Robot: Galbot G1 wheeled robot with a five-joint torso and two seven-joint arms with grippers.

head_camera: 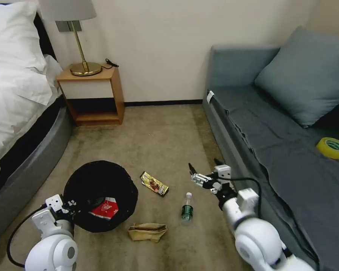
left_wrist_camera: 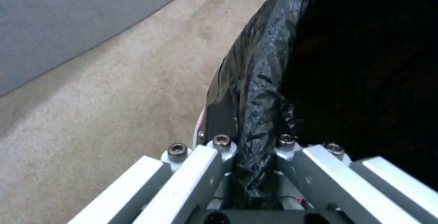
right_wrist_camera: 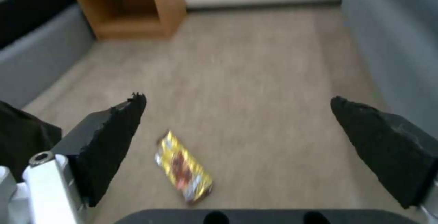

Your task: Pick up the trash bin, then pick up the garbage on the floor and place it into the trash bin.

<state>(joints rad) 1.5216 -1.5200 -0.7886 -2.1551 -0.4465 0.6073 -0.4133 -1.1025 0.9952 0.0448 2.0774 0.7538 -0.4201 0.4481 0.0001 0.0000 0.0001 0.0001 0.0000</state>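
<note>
The trash bin (head_camera: 98,184), round and lined with a crinkly black bag, is low at my left front with a red snack packet (head_camera: 105,209) lying inside it. My left gripper (head_camera: 71,206) is shut on the bin's near rim; the left wrist view shows the black bag rim (left_wrist_camera: 255,90) pinched in my left gripper (left_wrist_camera: 253,148). On the carpet lie a gold candy wrapper (head_camera: 154,183), a small clear bottle (head_camera: 187,209) and a crumpled brown paper bag (head_camera: 147,231). My right gripper (head_camera: 203,166) hovers open to the right of the wrapper, and the right wrist view has the wrapper (right_wrist_camera: 184,167) below my right gripper (right_wrist_camera: 237,109).
A bed (head_camera: 15,113) runs along the left. A wooden nightstand (head_camera: 92,94) with a lamp stands by the back wall. A grey sofa (head_camera: 282,143) fills the right side, carrying a cushion and a yellow tape roll (head_camera: 332,147). Open carpet lies between them.
</note>
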